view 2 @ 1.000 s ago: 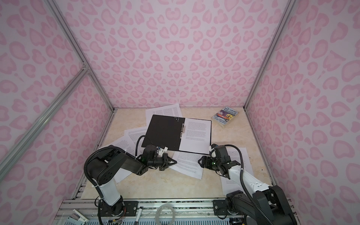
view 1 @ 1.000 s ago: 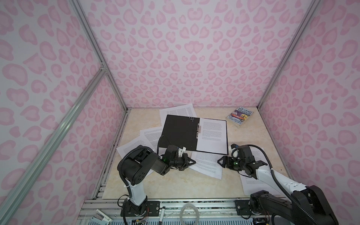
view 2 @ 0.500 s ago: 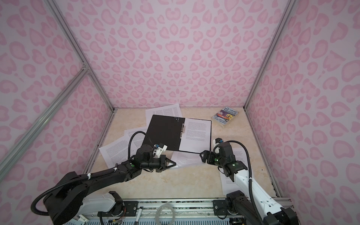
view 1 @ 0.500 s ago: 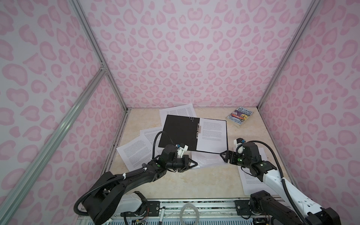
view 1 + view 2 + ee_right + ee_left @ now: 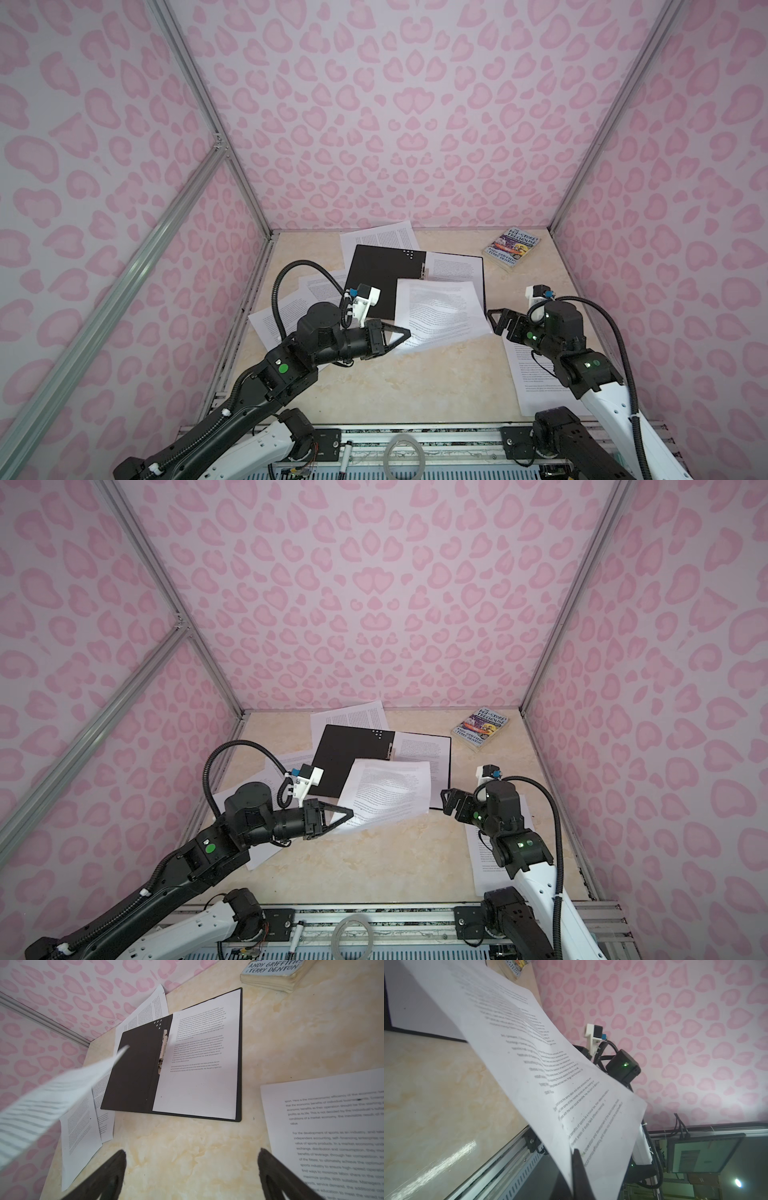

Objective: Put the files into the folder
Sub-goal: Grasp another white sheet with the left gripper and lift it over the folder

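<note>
The folder (image 5: 384, 274) (image 5: 351, 756) (image 5: 133, 1076) lies open at the back of the table, black inside. A printed sheet (image 5: 455, 270) (image 5: 199, 1076) rests on its right half beside the metal clip (image 5: 163, 1051). My left gripper (image 5: 405, 332) (image 5: 349, 812) (image 5: 576, 1153) is shut on the near corner of another sheet of the files (image 5: 440, 311) (image 5: 386, 791) (image 5: 539, 1064). That sheet hangs tilted in the air over the folder's near edge. My right gripper (image 5: 496, 322) (image 5: 449, 802) (image 5: 192, 1157) stands open and empty just right of the raised sheet (image 5: 52, 1101).
More sheets lie loose: one behind the folder (image 5: 378, 239), some to its left (image 5: 282, 316) (image 5: 81, 1126), one under my right arm (image 5: 536, 374) (image 5: 332, 1136). A colourful paperback (image 5: 513, 248) (image 5: 482, 728) (image 5: 274, 972) sits at the back right. Pink walls enclose three sides.
My left gripper has lifted its sheet off the table and carried it toward the folder. My right gripper has opened wider and drawn back to the right, clear of the paper.
</note>
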{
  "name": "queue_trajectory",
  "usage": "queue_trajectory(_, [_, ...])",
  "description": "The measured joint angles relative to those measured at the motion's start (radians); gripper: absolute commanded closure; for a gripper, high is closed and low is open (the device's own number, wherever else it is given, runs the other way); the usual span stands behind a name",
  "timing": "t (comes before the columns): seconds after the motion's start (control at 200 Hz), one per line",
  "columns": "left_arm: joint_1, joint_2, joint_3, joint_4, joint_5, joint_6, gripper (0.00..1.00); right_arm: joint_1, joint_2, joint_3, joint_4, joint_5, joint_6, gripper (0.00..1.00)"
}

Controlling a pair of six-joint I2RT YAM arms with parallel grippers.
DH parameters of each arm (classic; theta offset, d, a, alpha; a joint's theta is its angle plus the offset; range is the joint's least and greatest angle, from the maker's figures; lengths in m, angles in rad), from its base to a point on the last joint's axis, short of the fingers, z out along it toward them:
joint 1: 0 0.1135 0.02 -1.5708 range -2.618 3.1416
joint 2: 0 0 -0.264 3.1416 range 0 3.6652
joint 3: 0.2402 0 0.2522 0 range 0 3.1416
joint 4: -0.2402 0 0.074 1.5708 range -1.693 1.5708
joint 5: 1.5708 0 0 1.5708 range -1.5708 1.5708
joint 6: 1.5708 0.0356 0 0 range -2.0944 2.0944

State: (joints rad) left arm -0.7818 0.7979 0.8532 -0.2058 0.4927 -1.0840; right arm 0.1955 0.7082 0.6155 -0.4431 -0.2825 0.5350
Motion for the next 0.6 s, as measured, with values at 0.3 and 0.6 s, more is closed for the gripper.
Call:
queue_trajectory(0.3, [0.024, 0.249, 0.249, -0.046, -0.065, 0.124, 0.97, -0.033, 0.058, 0.033, -0.008, -0.015, 0.005, 0.02])
queue_trajectory(0.6, [0.316, 0.57, 0.252, 0.062, 0.036, 0.105, 0.97, -0.039, 0.228, 0.058, 0.108, -0.025, 0.014, 0.03])
